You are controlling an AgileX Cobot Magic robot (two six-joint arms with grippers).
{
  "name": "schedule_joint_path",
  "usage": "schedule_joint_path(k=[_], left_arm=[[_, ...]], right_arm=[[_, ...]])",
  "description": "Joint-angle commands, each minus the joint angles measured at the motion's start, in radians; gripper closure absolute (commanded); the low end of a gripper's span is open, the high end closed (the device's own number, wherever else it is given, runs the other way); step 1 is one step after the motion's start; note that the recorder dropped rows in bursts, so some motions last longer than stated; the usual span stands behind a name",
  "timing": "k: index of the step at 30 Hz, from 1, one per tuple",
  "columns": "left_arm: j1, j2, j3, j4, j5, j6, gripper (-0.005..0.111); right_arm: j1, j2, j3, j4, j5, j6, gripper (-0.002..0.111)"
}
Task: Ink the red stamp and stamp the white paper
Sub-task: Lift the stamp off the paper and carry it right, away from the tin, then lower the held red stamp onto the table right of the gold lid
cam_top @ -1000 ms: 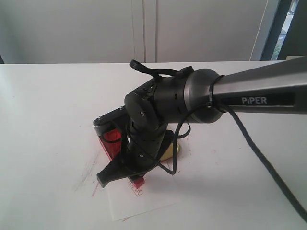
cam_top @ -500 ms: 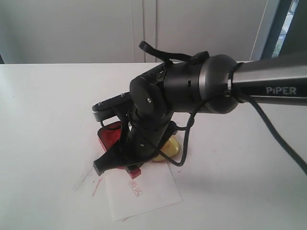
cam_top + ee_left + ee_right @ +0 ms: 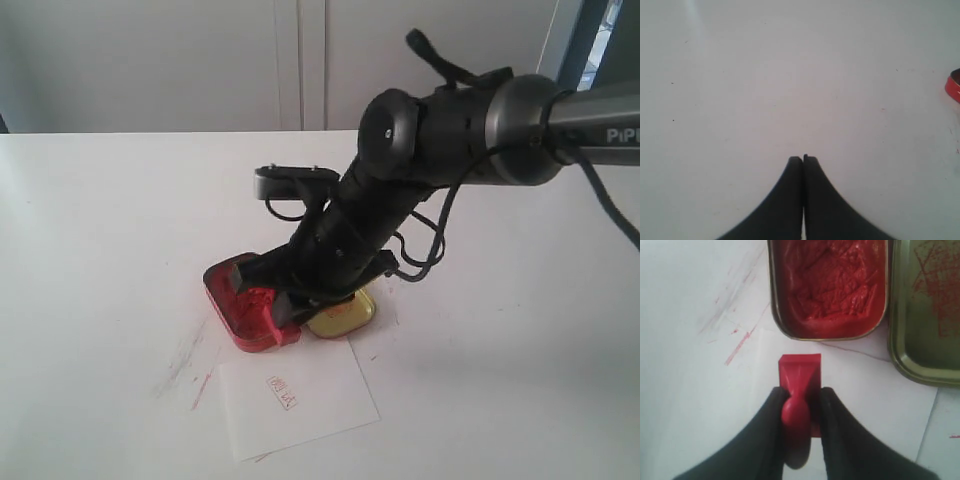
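Note:
My right gripper is shut on the handle of the red stamp. It holds the stamp's square base just above the far edge of the white paper, a little short of the open ink tin full of red ink. In the exterior view the right gripper sits at the red tin, and the stamp shows below its fingers. The white paper lies in front of the tin with a small red imprint. My left gripper is shut on nothing, above bare tabletop.
The tin's gold lid lies open beside the tin, its inside smeared with red. Red ink streaks mark the white table left of the paper. A red tin edge shows in the left wrist view.
My right arm has lifted the stamp off the paper and drawn back towards the ink tin, which uncovers the red imprint. The arm's elbow has swung up and to the right.

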Motion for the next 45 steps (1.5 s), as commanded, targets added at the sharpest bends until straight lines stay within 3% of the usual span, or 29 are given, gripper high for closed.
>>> schedule_joint_path(k=[1,20,31,45], left_arm=[[-0.001,-0.005,0.004,-0.009,0.002,0.001,0.107],[-0.001,-0.005,0.004,-0.009,0.002,0.001,0.107],[-0.001,-0.005,0.004,-0.009,0.002,0.001,0.107],[-0.001,-0.005,0.004,-0.009,0.002,0.001,0.107]], right_arm=[[-0.096,-0.012,0.014,0.220,0.022,-0.188,0.108],[-0.400,-0.012,0.281,0.784,0.106,-0.728,0.108],[-0.507,-0.010,0.331,0.857,0.106,-0.824,0.108],[-0.515,-0.010,0.331,0.885,-0.074,-0.804,0.108]])
